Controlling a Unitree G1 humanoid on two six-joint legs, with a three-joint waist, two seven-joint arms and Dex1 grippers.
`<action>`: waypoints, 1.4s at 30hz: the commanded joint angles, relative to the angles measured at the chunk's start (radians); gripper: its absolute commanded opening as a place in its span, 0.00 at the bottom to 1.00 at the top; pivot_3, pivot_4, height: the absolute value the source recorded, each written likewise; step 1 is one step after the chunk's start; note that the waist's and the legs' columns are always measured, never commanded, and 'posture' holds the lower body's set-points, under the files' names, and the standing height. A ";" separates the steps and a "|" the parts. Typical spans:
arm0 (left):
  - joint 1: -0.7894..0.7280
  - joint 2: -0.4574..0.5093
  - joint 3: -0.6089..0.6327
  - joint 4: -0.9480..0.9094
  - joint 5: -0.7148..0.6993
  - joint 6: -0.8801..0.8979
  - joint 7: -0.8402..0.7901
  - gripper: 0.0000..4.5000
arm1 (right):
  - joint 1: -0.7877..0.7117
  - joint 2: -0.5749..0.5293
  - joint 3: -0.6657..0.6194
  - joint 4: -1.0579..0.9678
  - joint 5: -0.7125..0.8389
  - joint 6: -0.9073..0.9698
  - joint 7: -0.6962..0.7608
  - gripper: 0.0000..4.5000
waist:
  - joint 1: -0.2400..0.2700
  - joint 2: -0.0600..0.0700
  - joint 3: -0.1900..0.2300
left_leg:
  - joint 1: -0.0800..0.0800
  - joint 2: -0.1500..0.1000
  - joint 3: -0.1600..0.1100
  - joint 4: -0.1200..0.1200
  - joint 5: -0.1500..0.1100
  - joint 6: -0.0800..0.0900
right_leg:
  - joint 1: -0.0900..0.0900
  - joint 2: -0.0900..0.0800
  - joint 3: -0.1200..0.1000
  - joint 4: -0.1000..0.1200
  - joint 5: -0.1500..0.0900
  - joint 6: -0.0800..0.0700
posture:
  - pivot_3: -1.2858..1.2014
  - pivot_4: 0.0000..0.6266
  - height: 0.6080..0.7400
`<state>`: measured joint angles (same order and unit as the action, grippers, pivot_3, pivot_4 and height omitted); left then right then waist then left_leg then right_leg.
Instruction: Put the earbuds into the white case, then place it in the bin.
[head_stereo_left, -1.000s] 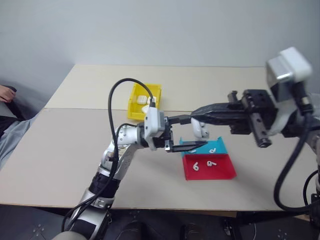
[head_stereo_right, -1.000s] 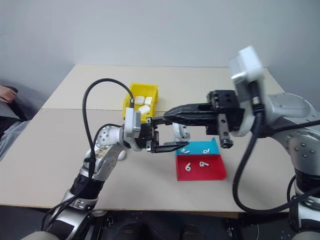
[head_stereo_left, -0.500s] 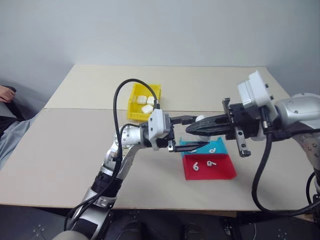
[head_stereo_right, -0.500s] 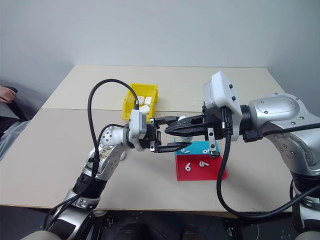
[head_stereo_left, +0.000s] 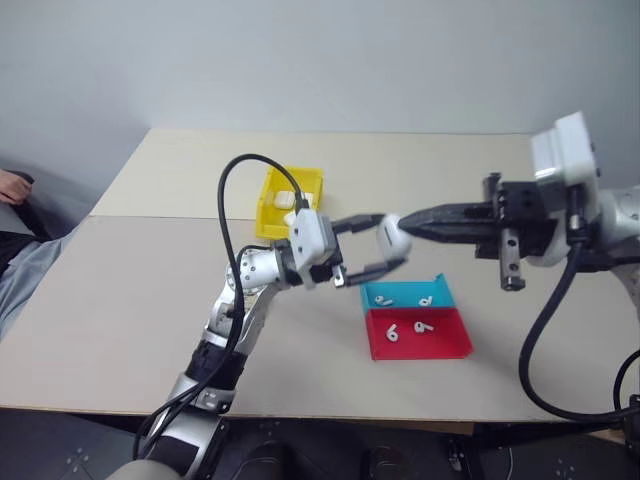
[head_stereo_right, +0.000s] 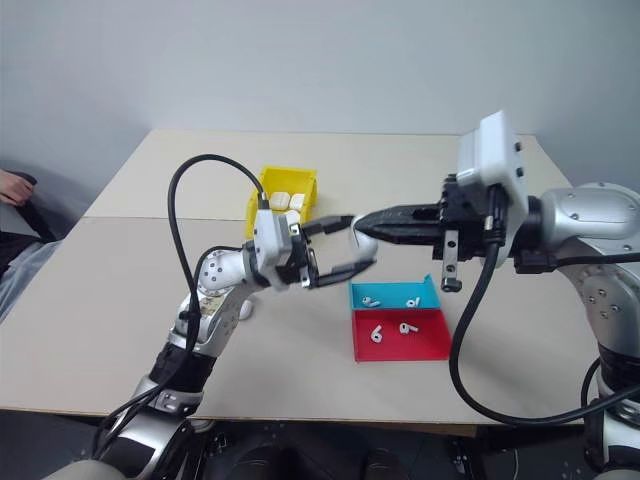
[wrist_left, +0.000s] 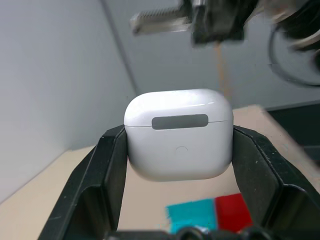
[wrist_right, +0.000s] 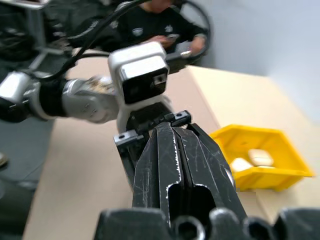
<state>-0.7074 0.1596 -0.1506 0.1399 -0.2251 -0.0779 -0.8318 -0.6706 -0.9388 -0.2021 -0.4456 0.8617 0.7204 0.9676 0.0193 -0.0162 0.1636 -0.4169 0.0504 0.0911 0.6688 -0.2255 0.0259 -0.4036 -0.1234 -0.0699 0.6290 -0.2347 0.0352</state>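
Observation:
The white case (wrist_left: 178, 150) is held in the air over the table, lid shut, hinge side towards the left wrist camera. My left gripper (head_stereo_left: 392, 243) is shut on it, one black finger (wrist_left: 112, 170) on each side. My right gripper (head_stereo_left: 410, 214) is shut and points at the case from the right, its tip right beside the case (head_stereo_left: 392, 235); I see nothing between its fingers (wrist_right: 175, 160). Several earbuds lie in the tray below, two on the teal half (head_stereo_left: 376, 297) and two on the red half (head_stereo_left: 391, 333). The yellow bin (head_stereo_left: 265, 207) stands behind the left arm.
The shallow teal and red tray (head_stereo_left: 447, 342) lies under and just to the right of the two grippers. The bin holds a few white cases (head_stereo_right: 279, 201). A person's hand (head_stereo_left: 10, 185) shows past the table's left edge. Bare tabletop spreads left of the left arm.
The right gripper has pulled back to the right, out from between the left fingers. The left gripper has turned and shifted sideways a little, still gripping the case.

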 joint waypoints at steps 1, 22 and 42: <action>-0.175 0.037 0.034 0.165 0.196 0.059 0.269 0.62 | 0.069 0.035 -0.075 -0.030 0.033 0.027 -0.104 0.01 | 0.004 -0.001 0.000 | 0.000 0.000 0.000 0.000 0.000 0.000 | 0.000 0.000 -0.001 0.000 0.000 0.000 | 0.52 0.24 1.00; -0.566 -0.036 0.071 1.020 0.417 0.044 0.867 0.99 | 0.343 0.108 -0.085 -0.163 0.035 0.062 -0.326 0.00 | -0.001 -0.003 0.001 | -0.006 -0.001 0.003 0.000 0.000 0.001 | -0.003 -0.001 -0.002 -0.003 0.001 0.003 | 0.52 0.24 1.00; 0.043 0.405 0.161 -0.236 -0.196 0.584 -0.215 1.00 | 0.579 -0.123 -0.188 -0.038 -0.239 -0.319 0.165 0.00 | -0.021 -0.002 0.001 | 0.000 0.000 0.004 0.001 0.001 -0.002 | 0.000 0.000 0.001 0.001 0.000 0.003 | 0.52 0.24 1.00</action>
<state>-0.6810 0.5313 -0.0240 0.0062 -0.3388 0.4641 -0.9752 -0.1088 -1.0367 -0.3358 -0.5032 0.6451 0.4595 1.0612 -0.0014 -0.0179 0.1644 -0.4155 0.0505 0.0947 0.6692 -0.2246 0.0245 -0.4024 -0.1237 -0.0692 0.6293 -0.2346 0.0378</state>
